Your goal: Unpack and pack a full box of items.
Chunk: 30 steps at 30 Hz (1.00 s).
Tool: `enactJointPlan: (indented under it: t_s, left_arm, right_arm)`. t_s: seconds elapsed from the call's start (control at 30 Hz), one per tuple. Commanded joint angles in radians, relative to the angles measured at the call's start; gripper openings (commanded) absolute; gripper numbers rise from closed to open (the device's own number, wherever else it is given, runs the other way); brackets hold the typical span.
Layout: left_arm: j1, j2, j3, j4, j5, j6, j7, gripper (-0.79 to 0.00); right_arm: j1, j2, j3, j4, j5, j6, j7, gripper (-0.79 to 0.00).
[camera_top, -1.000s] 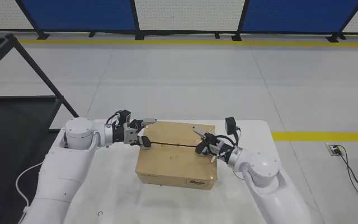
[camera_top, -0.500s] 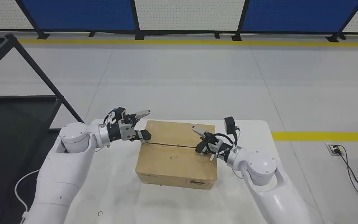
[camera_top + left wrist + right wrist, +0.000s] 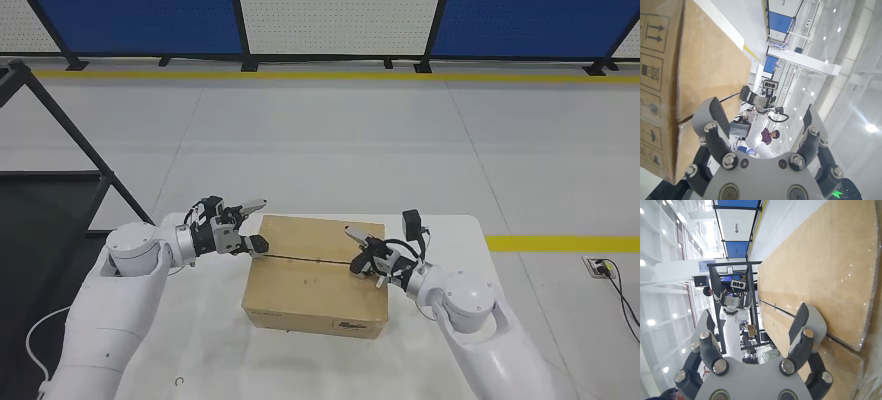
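A closed cardboard box [image 3: 315, 275] stands in the middle of the white table [image 3: 210, 330], its two top flaps meeting at a seam. My left gripper [image 3: 258, 224] is open at the box's left end, level with the top edge; in the left wrist view the left gripper [image 3: 764, 115] has one finger [image 3: 719, 113] beside the seam's end on the box [image 3: 706, 66]. My right gripper [image 3: 355, 249] is open at the right end; in the right wrist view the right gripper [image 3: 753, 323] has one finger [image 3: 800, 321] lying over the seam of the box [image 3: 819, 266].
A black metal frame [image 3: 60, 130] stands off the table's left side. A small dark ring [image 3: 178, 381] lies near the table's front left. Bare tabletop lies to the left of and in front of the box.
My left gripper has hardly moved from the box's top edge, and stays open. The right gripper has kept its place.
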Motion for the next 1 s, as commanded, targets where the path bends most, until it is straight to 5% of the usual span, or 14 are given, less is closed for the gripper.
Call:
enactJointPlan:
  t_s: [0.0, 0.23, 0.5, 0.97]
  left_arm:
    - [0.000, 0.000, 0.000, 0.000, 0.000, 0.000, 0.000, 0.000]
    - [0.067, 0.008, -0.016, -0.065, -0.002, -0.126, 0.033, 0.000]
    - [0.079, 0.014, -0.013, -0.023, 0.010, -0.269, -0.019, 0.000]
    - [0.049, 0.003, 0.039, 0.031, 0.052, -0.303, 0.079, 0.000]
  right_arm:
    - [-0.003, 0.001, 0.001, -0.003, -0.001, 0.001, 0.000, 0.000]
    - [-0.007, 0.002, 0.005, -0.005, 0.004, -0.001, -0.001, 0.000]
    - [-0.004, 0.003, 0.004, -0.001, 0.006, -0.004, -0.001, 0.000]
    - [-0.005, 0.006, 0.007, -0.004, 0.007, -0.003, 0.001, 0.000]
